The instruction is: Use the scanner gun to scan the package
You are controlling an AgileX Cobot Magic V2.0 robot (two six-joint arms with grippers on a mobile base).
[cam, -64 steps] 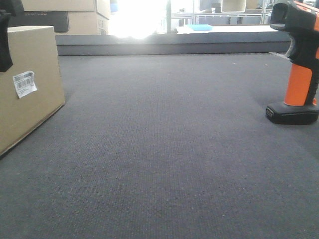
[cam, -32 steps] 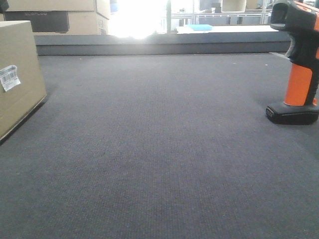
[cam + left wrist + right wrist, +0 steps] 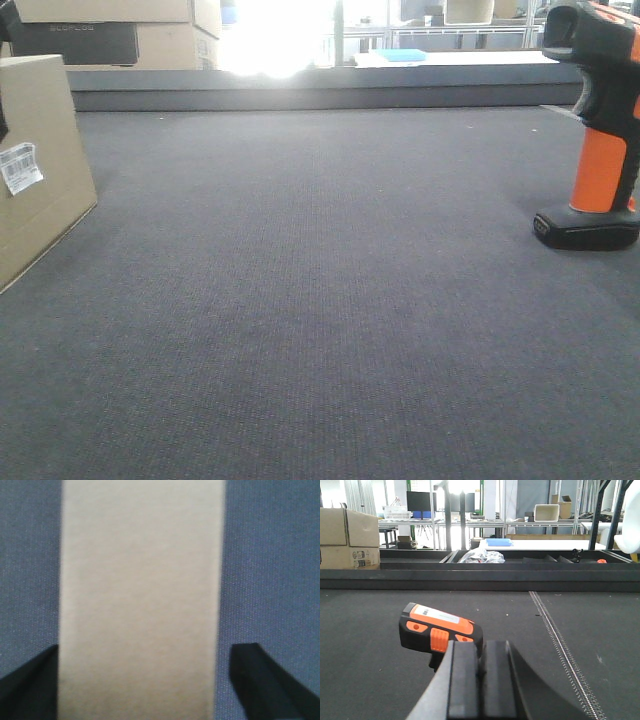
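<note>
On the dark grey carpeted work surface (image 3: pixel 330 300), the left gripper (image 3: pixel 145 680) hangs over the tan cardboard package (image 3: pixel 140 595), its two black fingertips (image 3: pixel 260 680) spread wide, one on either side of the box top — whether they touch the cardboard cannot be told from the blurred wrist view. From the front, the package (image 3: pixel 35 170) sits at the far left edge, its white barcode label (image 3: pixel 20 167) facing inward; the scanner gun (image 3: pixel 597 130) stands upright on its flat black base at the far right, well apart from the box. The right gripper (image 3: pixel 480 680), fingers pressed together and empty, hovers on the near side of the scanner's black-and-orange head (image 3: pixel 440 630). The package appears to have been set in place and let go, and the task next calls for grasping the orange handle and aiming at the label. Stacked cardboard boxes (image 3: pixel 120 30) stand beyond.
</note>
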